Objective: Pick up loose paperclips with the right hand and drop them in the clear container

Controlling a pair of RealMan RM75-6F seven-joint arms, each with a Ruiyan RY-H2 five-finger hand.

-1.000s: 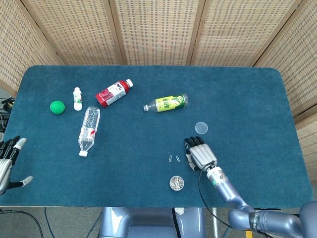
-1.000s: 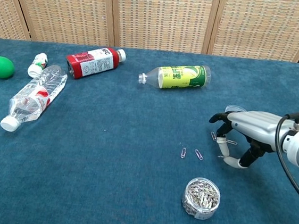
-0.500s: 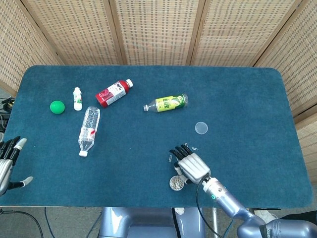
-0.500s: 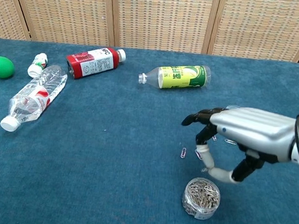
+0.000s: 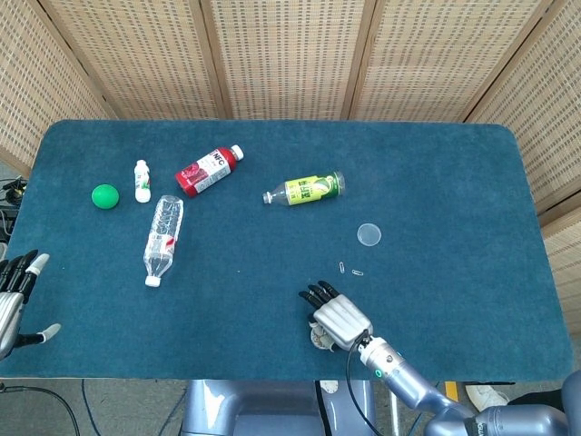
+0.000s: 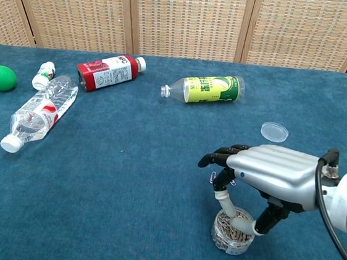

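The right hand (image 6: 267,180) hangs palm-down over the clear container (image 6: 232,230) of paperclips, fingers curled downward, though whether it pinches anything I cannot tell.

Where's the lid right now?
The lid lies flat on the table at right in the chest view, beyond the right hand and container, right of the green bottle.

A small, round, clear plastic container (image 6: 232,234), filled with silver metal paperclips, is seen upright near the table's front edge, partly covered from above. Two loose paperclips (image 5: 349,269) are seen lying flat on the blue cloth, well behind it.
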